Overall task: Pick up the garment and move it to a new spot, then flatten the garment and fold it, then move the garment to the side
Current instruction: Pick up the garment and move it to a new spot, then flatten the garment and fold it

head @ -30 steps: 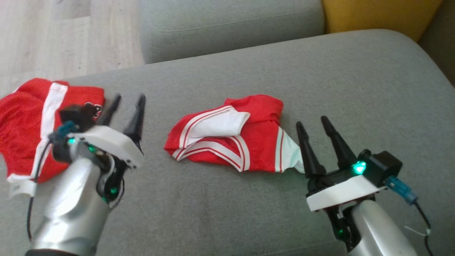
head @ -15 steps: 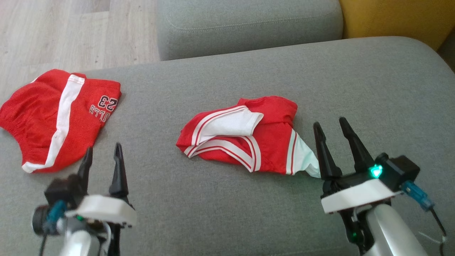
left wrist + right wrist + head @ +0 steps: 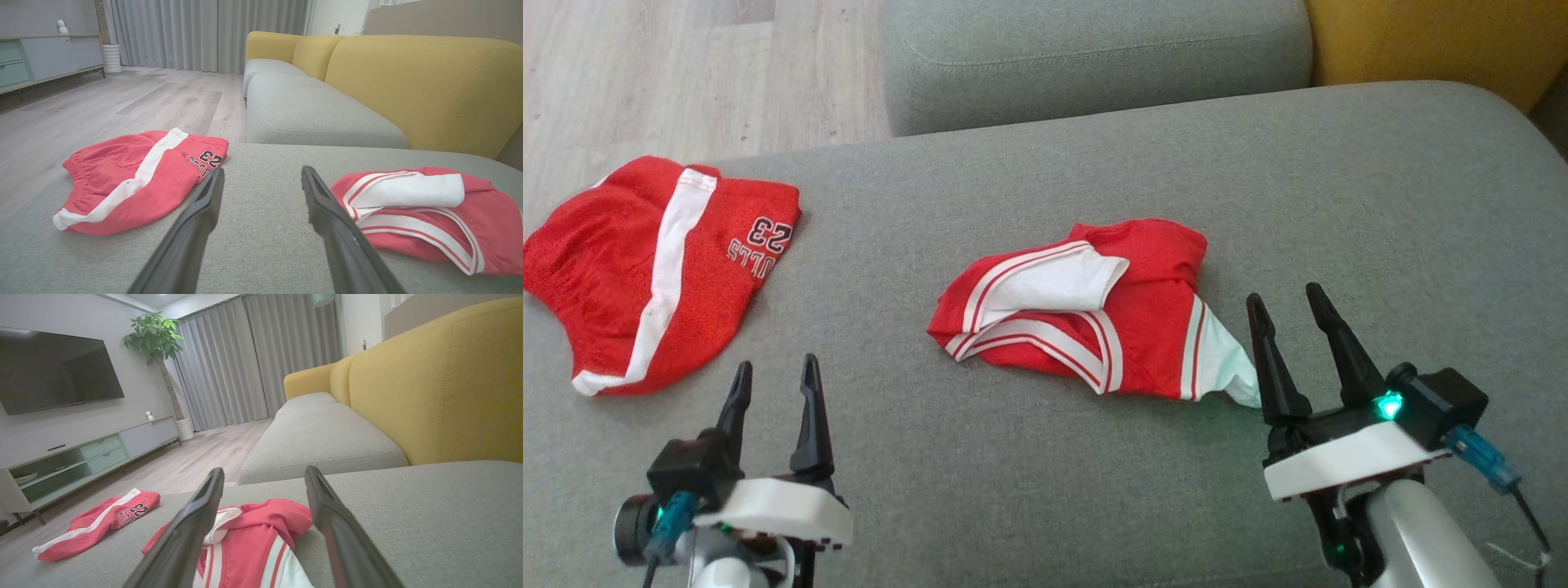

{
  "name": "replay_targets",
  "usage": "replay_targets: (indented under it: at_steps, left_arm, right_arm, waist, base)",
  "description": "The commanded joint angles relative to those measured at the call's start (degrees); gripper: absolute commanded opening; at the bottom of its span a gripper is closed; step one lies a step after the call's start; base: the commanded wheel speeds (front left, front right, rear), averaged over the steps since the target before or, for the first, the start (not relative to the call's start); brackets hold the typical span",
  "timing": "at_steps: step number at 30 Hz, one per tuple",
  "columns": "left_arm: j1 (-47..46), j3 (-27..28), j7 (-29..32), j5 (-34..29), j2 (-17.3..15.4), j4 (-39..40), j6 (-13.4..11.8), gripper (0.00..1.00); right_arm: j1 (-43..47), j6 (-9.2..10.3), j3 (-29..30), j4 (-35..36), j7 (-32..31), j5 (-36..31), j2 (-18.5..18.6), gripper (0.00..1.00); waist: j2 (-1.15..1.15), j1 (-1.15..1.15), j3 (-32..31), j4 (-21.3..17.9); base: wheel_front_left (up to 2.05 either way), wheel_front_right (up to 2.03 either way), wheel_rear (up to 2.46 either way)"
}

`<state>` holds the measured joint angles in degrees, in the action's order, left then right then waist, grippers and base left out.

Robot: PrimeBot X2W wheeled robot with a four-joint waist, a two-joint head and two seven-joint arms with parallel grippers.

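On cushion (image 3: pixel 1045 506), midway across: jersey (image 3: pixel 1086 314), red with white trim, bunched and doubled over itself, white corner trailing toward right gripper (image 3: pixel 1284 294) and ending just beside its left finger; touching or not, impossible to tell. Right gripper spread wide and empty, pointing past jersey's right edge. Left gripper (image 3: pixel 775 365) likewise wide apart and empty, low at near left, well clear of jersey and nearer to shorts (image 3: pixel 654 269).

Likely trouble from here:
- Pinching only the top layer of so bunched a heap, with the rest dragging and twisting on the lift.
- Catching the loose white corner alone, giving a long dangling hang that is hard to flatten afterwards.
- Digging fingertips into soft cushion while going low enough for a thin cloth edge.
- Snagging cloth on pointed fingers.
- Reaching for the wrong red piece, given shorts of the same colour lying flat at far left, close enough to cushion's edge to slide off if nudged.

Under everything: grey woven cushion, probably soft and clingy to cloth, with plenty of bare room at right. Beyond: second grey seat (image 3: pixel 1094 57), yellow backrest (image 3: pixel 1421 37), pale wood floor (image 3: pixel 686 73), grey curtains (image 3: pixel 245 363), low cabinet (image 3: pixel 94 457), wall TV (image 3: pixel 53 369), potted plant (image 3: pixel 153 335).
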<state>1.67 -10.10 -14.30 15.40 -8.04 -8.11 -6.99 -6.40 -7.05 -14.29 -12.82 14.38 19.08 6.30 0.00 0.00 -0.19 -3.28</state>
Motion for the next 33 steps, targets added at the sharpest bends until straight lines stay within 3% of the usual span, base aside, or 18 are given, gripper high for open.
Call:
replay_targets:
  at_steps: [1, 26, 33]
  left_arm:
    - [-3.2, 2.7, -0.7, -0.8, 0.1, 1.4, 0.4, 1.00]
    - [-4.4, 5.7, -0.7, -4.5, 3.6, -0.8, 5.0, 1.00]
    - [-6.8, 0.6, 2.7, 2.7, 4.9, -6.2, 9.9, 1.00]
  right_arm:
    - [-2.2, -0.44, -1.1, 1.5, 0.6, -0.4, 0.6, 1.00]
    - [-3.0, -0.44, -0.9, 1.3, 0.6, -0.3, 0.5, 1.00]
    - [-4.0, -0.44, 1.3, 2.8, 0.6, -1.6, 1.1, 1.00]
  waist:
    - [0.00, 0.00, 0.0, -0.1]
    - [0.00, 0.00, 0.2, -1.1]
    - [0.00, 0.00, 1.2, -3.2]
  base:
    - [0.00, 0.00, 0.00]
    - [0.00, 0.00, 0.00]
    - [0.00, 0.00, 0.00]
